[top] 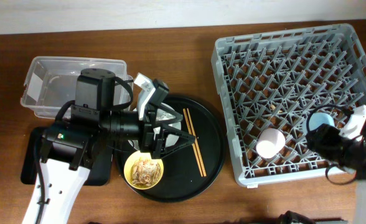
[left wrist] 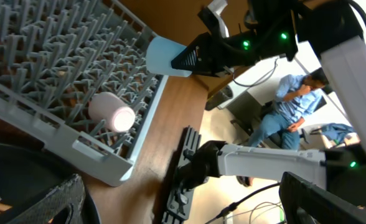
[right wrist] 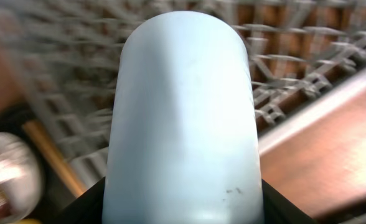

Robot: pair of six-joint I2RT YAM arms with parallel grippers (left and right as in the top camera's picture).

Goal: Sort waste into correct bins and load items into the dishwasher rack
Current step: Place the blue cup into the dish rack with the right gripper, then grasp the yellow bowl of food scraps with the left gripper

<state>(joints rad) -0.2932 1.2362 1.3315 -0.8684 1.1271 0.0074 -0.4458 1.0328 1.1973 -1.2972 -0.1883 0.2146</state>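
Observation:
My right gripper [top: 320,129] is shut on the small light-blue cup [top: 322,119] and holds it over the near right part of the grey dishwasher rack [top: 282,56]. The cup fills the right wrist view [right wrist: 183,112]. The pink cup [top: 271,143] lies on its side in the rack. My left gripper [top: 168,140] is open and empty over the round black tray [top: 211,155], above a pale grey plate [top: 169,118] that it mostly hides. The yellow bowl [top: 144,169] with brownish food scraps sits at the tray's front left. Two wooden chopsticks [top: 193,140] lie on the tray.
The clear plastic tub [top: 52,84] stands at the back left. The shallow black tray [top: 30,165] lies in front of it, partly under my left arm. The napkin and wrapper strip are not in view. The left wrist view shows the rack's front edge [left wrist: 77,146] and the pink cup [left wrist: 111,112].

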